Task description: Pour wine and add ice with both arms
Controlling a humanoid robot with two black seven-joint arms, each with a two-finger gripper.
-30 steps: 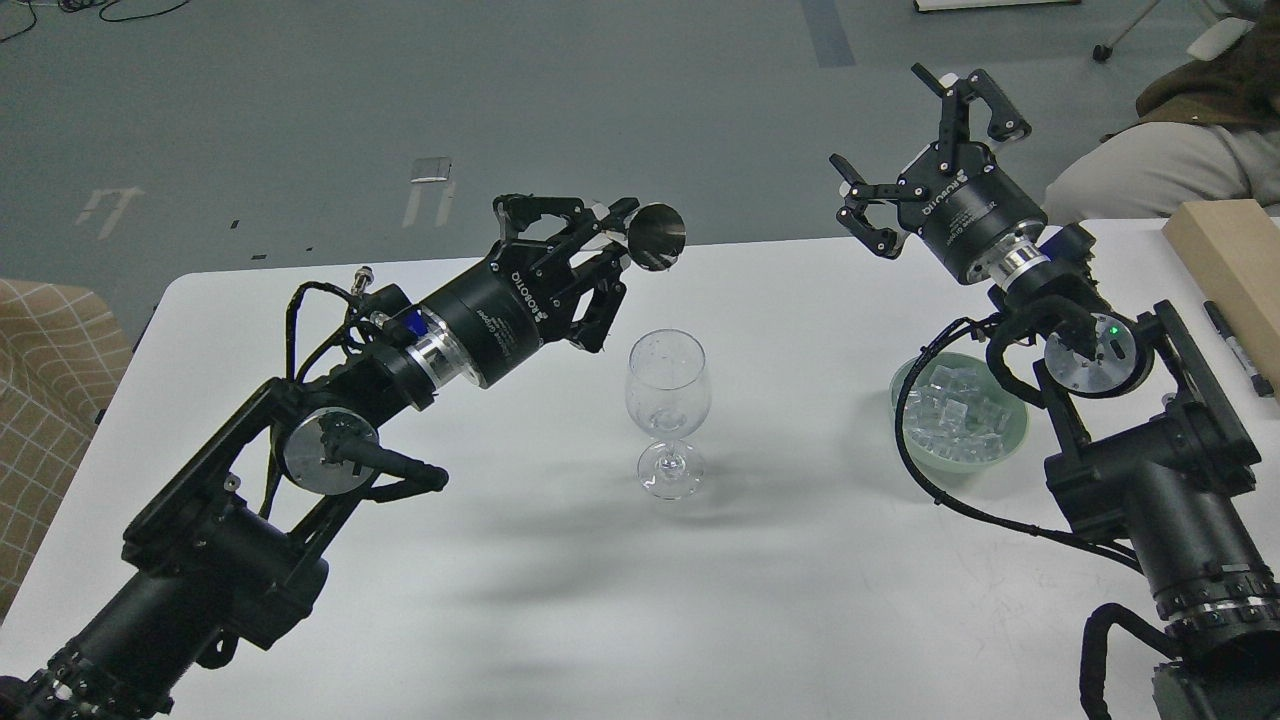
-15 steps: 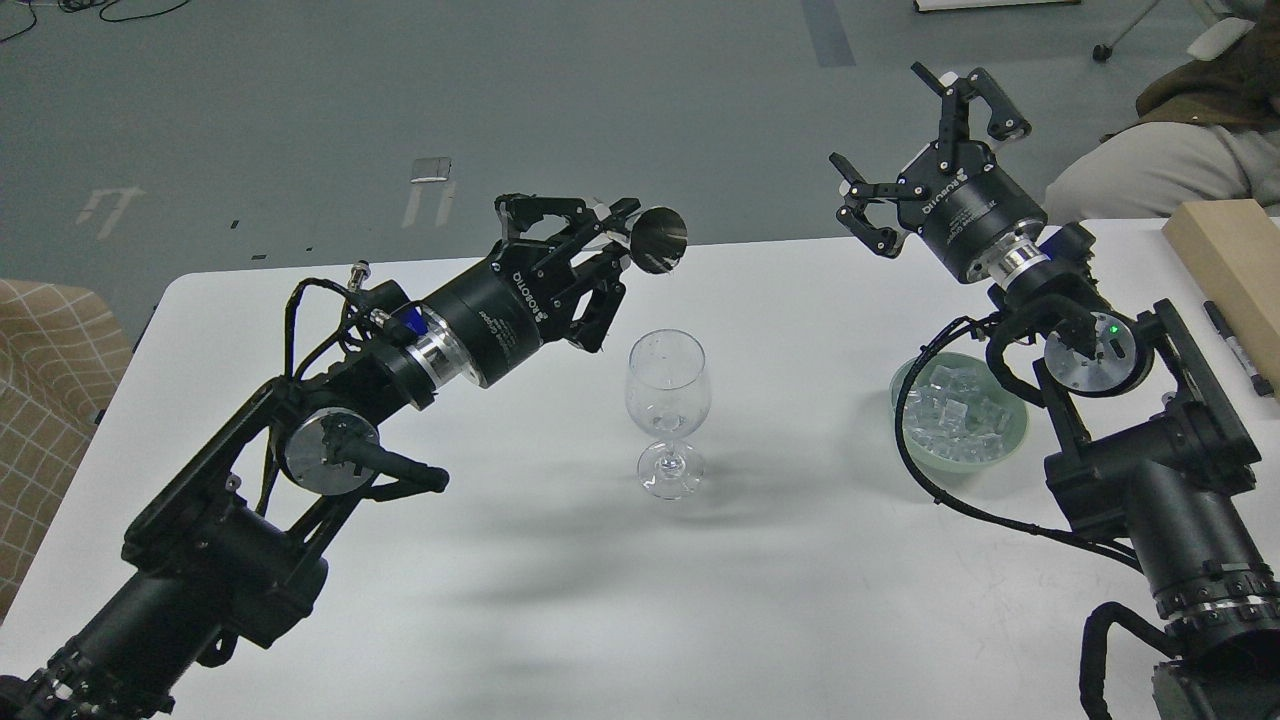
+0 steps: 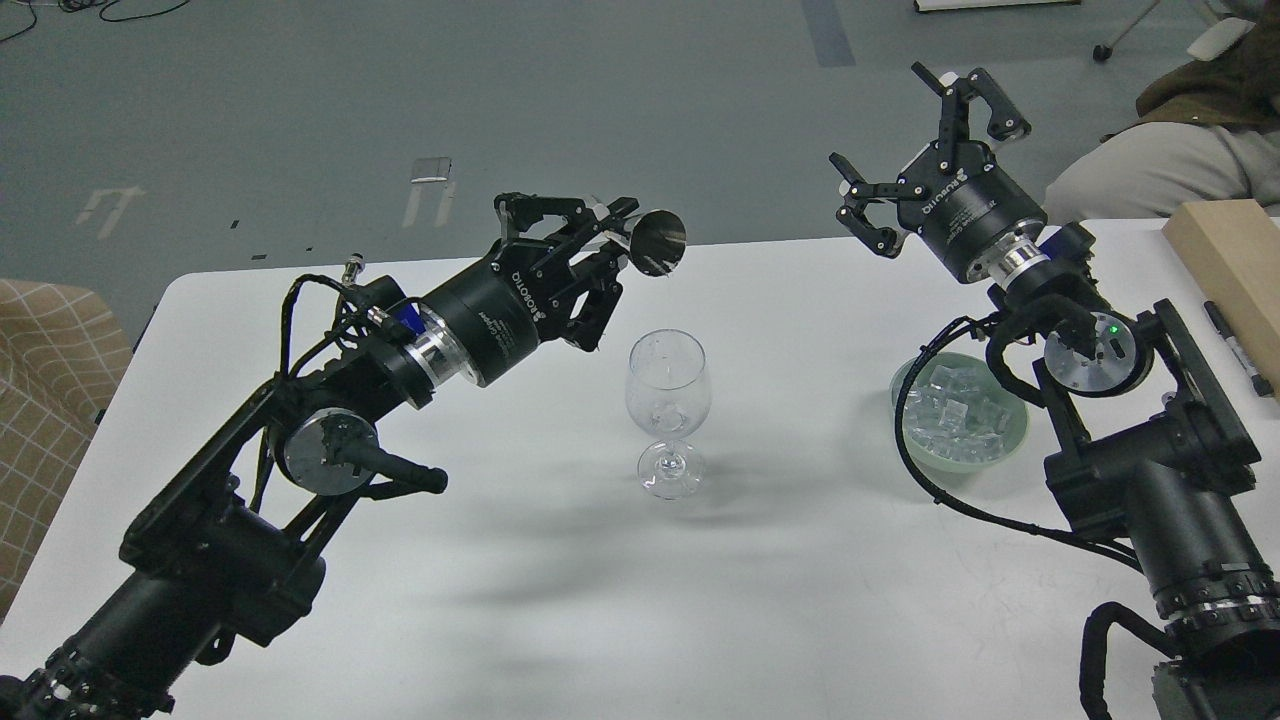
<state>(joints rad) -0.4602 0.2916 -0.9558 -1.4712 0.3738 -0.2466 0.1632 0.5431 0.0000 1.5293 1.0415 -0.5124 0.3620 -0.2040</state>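
Now left fingers [image 3: 610, 232] clamp what looks like a bottle [image 3: 655, 241] above the glass [image 3: 668, 385]; right fingers [image 3: 925, 150] spread empty; overshoot spills wine onto the tabletop [image 3: 800, 560]

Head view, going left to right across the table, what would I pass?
Left gripper shut on a round metal piece → empty wine glass → open right gripper → green bowl of ice → black marker near the wooden block.
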